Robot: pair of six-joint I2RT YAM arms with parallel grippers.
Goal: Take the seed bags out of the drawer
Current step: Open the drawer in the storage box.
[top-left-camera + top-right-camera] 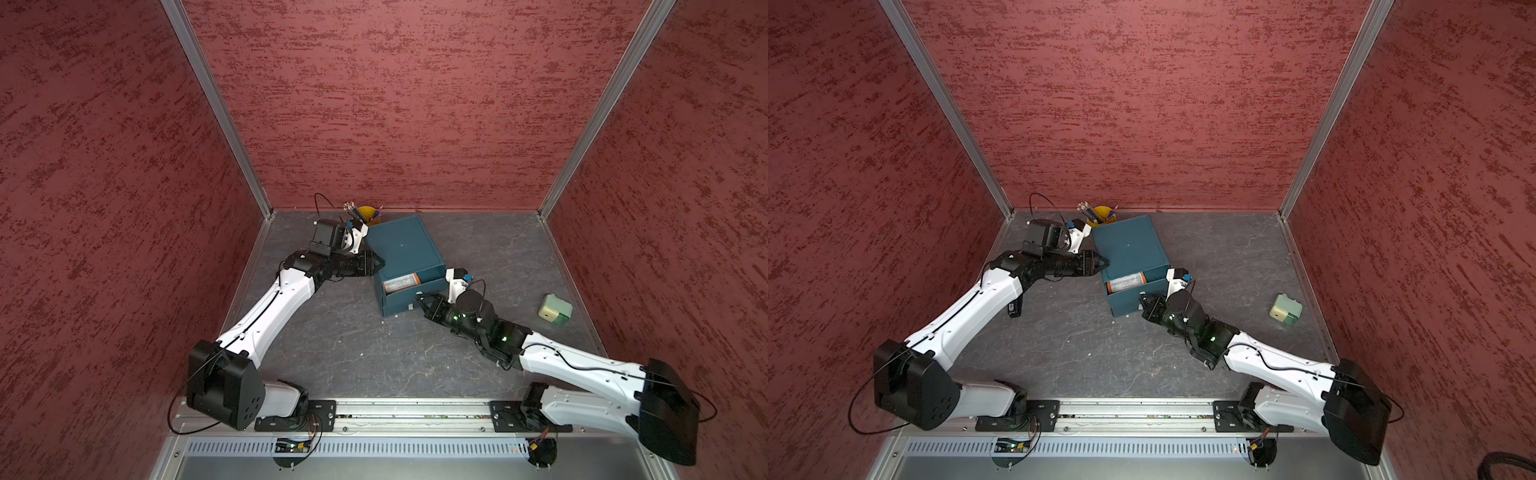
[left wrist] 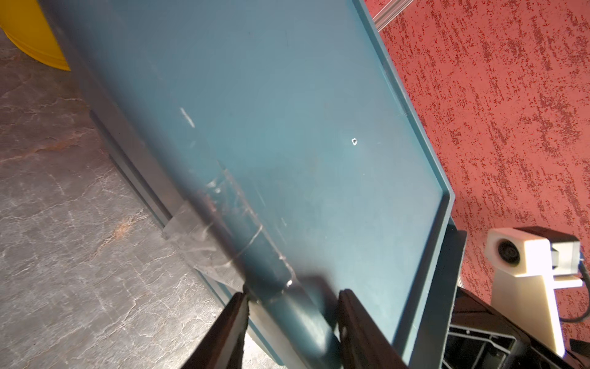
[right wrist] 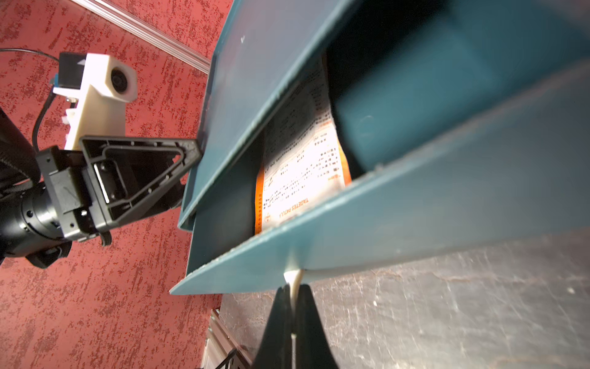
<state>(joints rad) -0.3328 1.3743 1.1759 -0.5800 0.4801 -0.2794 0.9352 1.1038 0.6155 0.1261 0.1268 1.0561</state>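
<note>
The orange seed bag (image 1: 401, 284) lay in the drawer (image 1: 397, 306) — just up-left of the right gripper (image 1: 420, 298), pinched tight on the white tab (image 3: 293, 276). The left gripper (image 1: 379, 263) squeezed the blue box (image 1: 401, 245).

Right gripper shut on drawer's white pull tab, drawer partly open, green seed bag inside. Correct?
Wrong colour: the seed bag in the drawer is orange with a white printed panel; the right wrist view shows it. The right gripper is shut on the white pull tab, drawer partly open.
</note>
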